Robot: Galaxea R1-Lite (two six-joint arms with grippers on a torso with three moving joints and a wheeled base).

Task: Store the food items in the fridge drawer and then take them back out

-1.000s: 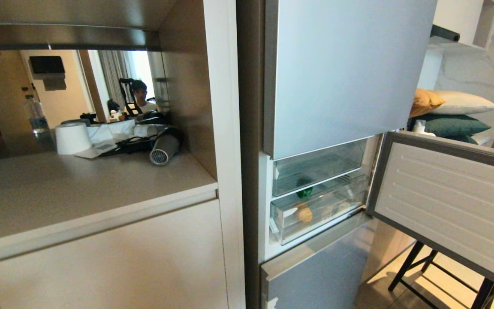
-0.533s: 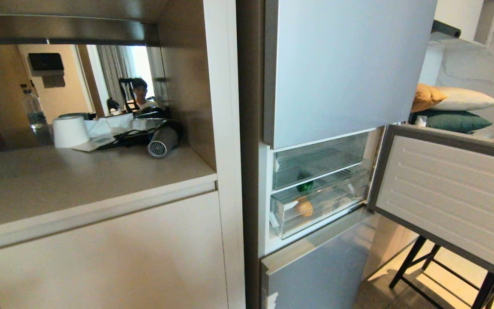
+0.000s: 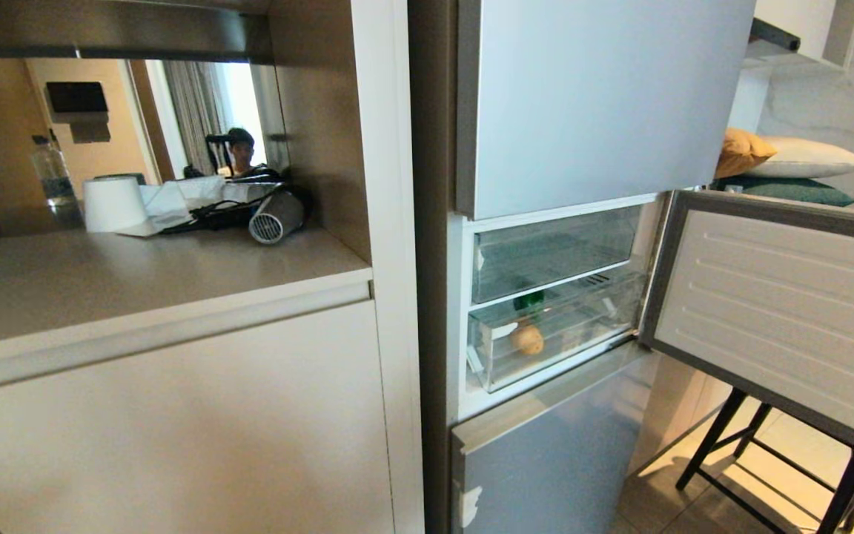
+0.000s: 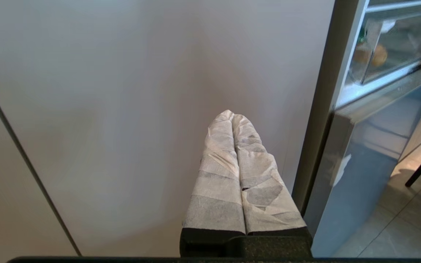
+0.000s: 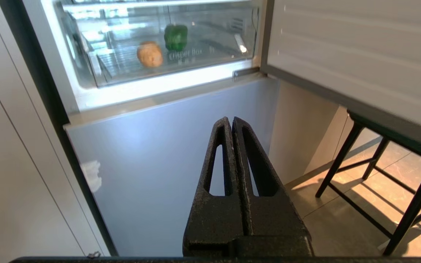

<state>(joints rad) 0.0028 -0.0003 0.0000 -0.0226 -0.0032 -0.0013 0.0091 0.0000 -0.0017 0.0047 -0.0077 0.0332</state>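
Everything in the head view sits higher than a second ago, counter, fridge and drawers together, so the camera has sunk and tipped with the trunk; nothing in the scene itself has shifted. Nearest, the left gripper (image 4: 234, 116) hangs before a pale cabinet front, its paper-wrapped fingers pressed together and empty, while the right gripper (image 5: 231, 122) points at the grey lower fridge door (image 5: 166, 153), its black jaws also closed on nothing. Just beyond, the middle compartment stands open, its door (image 3: 783, 311) swung out to the right. Inside, the fridge drawer (image 3: 545, 352) is pushed in, with the potato (image 3: 527, 339) near its front and the bell pepper (image 3: 528, 301) a little behind, both seen through the clear plastic. Judging by that, storing looks done and the take-out half is about to begin: the next move calls for bringing a gripper up to the drawer front, parting its jaws and drawing the drawer out before reaching for the potato.
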